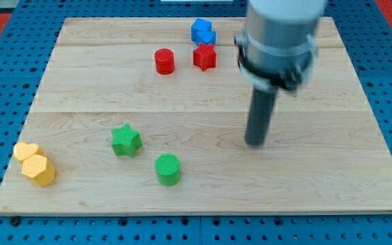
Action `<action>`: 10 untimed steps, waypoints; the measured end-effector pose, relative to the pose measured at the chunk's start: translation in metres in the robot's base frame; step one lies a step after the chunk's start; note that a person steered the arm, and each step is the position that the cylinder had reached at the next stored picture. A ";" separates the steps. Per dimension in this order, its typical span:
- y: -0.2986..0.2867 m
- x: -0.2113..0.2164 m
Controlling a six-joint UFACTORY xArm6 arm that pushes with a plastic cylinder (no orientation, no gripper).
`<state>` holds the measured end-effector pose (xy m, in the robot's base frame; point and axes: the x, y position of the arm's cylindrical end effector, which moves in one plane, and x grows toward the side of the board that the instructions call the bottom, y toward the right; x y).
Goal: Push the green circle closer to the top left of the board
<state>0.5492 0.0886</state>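
1. Camera view: the green circle (pixel 168 169) sits near the board's bottom edge, left of centre, flat on its round face; as a round block it has no long axis and points no way
2. My tip (pixel 255 141) stands well apart from it, toward the view's right and a little higher, touching no block; there are no jaws to open or close, only a bare rod
3. The circle lies down-left of my tip; the push must run up-left, so I judge the tip must first get to the circle's lower right
4. The green star (pixel 126 140) lies just up-left of the circle, near the likely path
5. The wooden board (pixel 87 68) is otherwise open toward the top left; the red cylinder (pixel 164 61) stands further right
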 end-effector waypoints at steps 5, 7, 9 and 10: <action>-0.162 0.039; -0.143 -0.004; -0.156 -0.047; -0.171 -0.037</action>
<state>0.5124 -0.0825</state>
